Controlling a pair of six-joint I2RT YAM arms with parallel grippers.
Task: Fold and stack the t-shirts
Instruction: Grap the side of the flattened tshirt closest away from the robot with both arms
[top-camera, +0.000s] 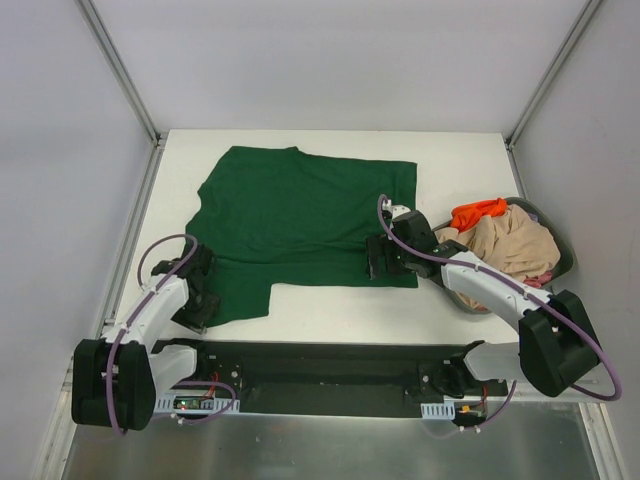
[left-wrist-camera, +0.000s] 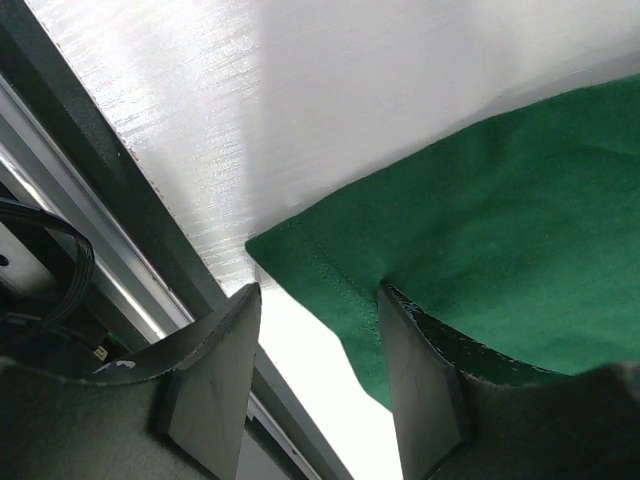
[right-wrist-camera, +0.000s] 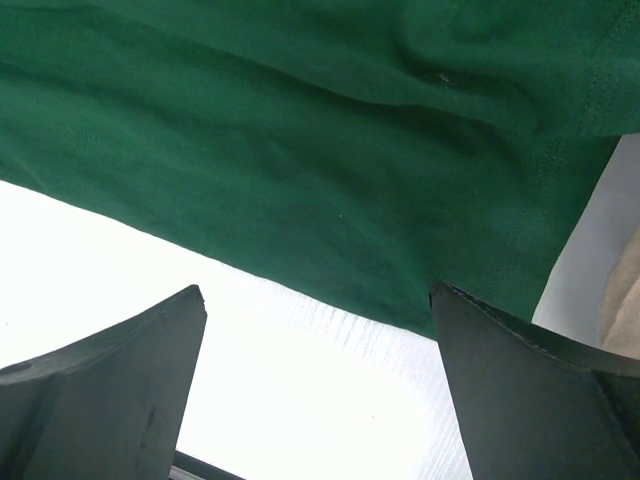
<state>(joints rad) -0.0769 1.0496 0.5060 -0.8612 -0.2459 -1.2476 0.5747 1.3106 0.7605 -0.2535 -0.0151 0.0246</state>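
A dark green t-shirt (top-camera: 300, 215) lies spread flat on the white table (top-camera: 330, 305). My left gripper (top-camera: 200, 305) is at its near-left sleeve corner. In the left wrist view the left gripper (left-wrist-camera: 320, 292) stands part open, and the sleeve's stitched edge (left-wrist-camera: 330, 290) lies between the fingers against the right one, unpinched. My right gripper (top-camera: 378, 262) is at the near-right hem corner. In the right wrist view the right gripper (right-wrist-camera: 318, 295) is wide open over bare table, with the green hem (right-wrist-camera: 330, 250) just beyond its fingertips. Beige (top-camera: 510, 245), orange (top-camera: 478, 212) and pink (top-camera: 545, 275) t-shirts lie heaped at the right.
A dark round basket (top-camera: 562, 243) holds the heaped shirts at the table's right edge, close behind the right arm. A metal frame rail (left-wrist-camera: 120, 230) runs along the table's left edge next to the left gripper. White walls enclose the table on three sides.
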